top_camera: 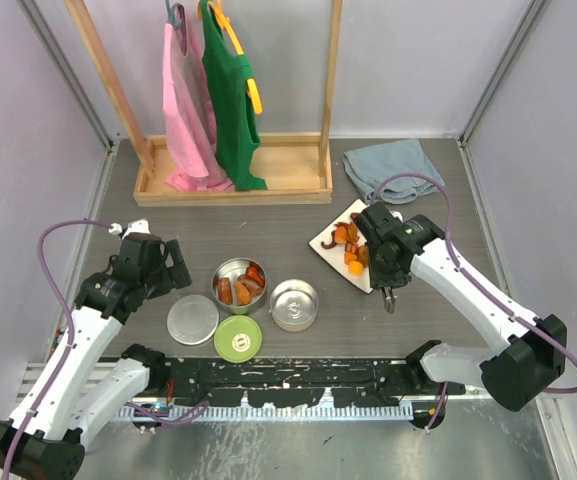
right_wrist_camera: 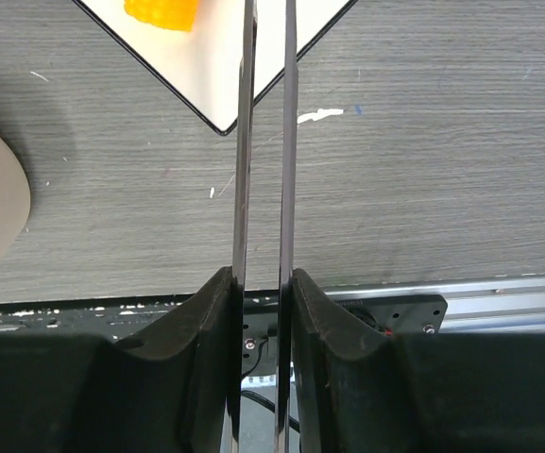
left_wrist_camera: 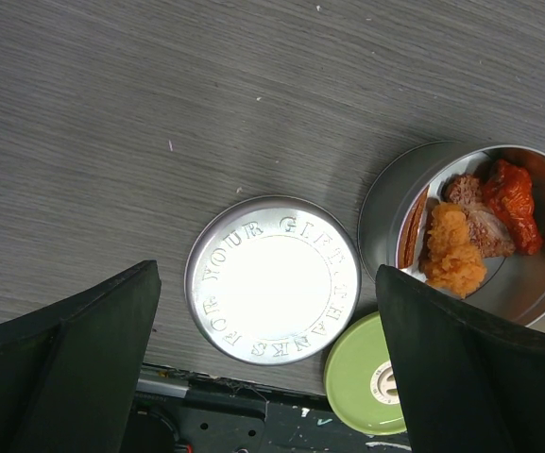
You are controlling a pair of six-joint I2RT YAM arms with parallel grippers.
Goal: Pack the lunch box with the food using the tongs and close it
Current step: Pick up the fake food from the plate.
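From above: open steel tin point(top_camera: 230, 264) near the middle of the tabletop point(top_camera: 298, 215), holding orange, red and brown food point(top_camera: 244, 288). Second steel tin point(top_camera: 294, 305) just right of it, shiny. Flat steel lid point(top_camera: 192, 320) and lime-green lid point(top_camera: 238, 338) lying by the front edge, off both tins. More chunks on the white square plate point(top_camera: 325, 240) at right. Left fingers point(top_camera: 166, 262) hovering left of the tins. Right fingers point(top_camera: 388, 294) at the plate's near corner, grip unreadable from here. Behind, a crumpled grey cloth point(top_camera: 388, 170) and a wooden rack point(top_camera: 233, 185) with pink and green garments point(top_camera: 188, 100).

Left wrist, only here: raised lettering ringing the steel lid's smooth face, and streaked grey grain on the tabletop. In the tin, a crumbly orange piece, a glossy red one and a brown one. Black fingers spread wide, released, gripping nothing.

Right wrist, only here: tongs point(right_wrist_camera: 244, 142), two thin mirror-bright arms pinched almost parallel, clenched between the black fingers and crossing the plate's dark-edged corner. One orange chunk on the glossy white.
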